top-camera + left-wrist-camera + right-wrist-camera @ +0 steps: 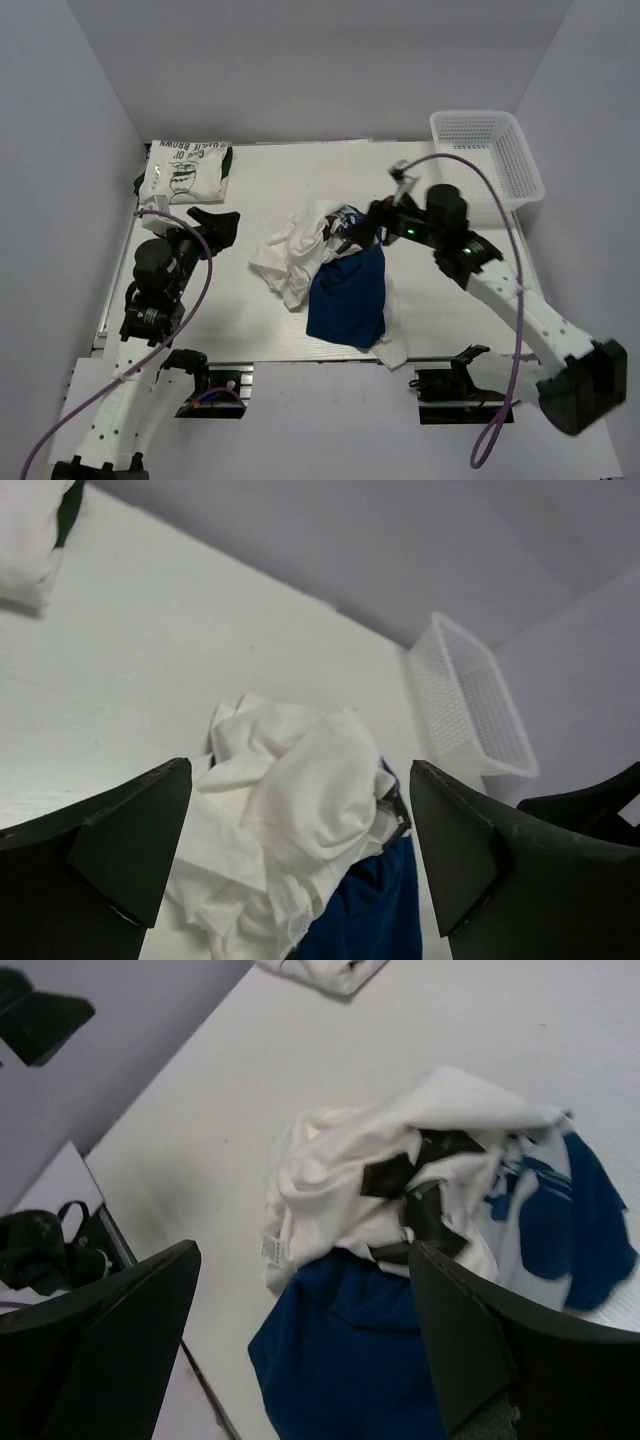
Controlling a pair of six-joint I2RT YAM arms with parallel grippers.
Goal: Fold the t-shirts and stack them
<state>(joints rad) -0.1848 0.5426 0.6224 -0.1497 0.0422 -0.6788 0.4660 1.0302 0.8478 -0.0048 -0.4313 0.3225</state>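
Observation:
A folded white t-shirt with green print [186,170] lies at the table's far left; its corner shows in the left wrist view [28,540]. A crumpled white t-shirt [300,250] and a royal blue t-shirt [348,295] lie heaped together mid-table. My right gripper [362,226] is open and empty, high above the heap's right top; below it lie the blue shirt [350,1360] and the white shirt with dark marks [400,1170]. My left gripper [216,222] is open and empty, left of the heap, facing the white shirt [300,790] and the blue shirt [375,910].
A white plastic mesh basket [490,150] stands at the far right corner and shows in the left wrist view [470,710]. A bit of white cloth [393,350] sticks out under the blue shirt near the table's front edge. Walls close in the table on three sides.

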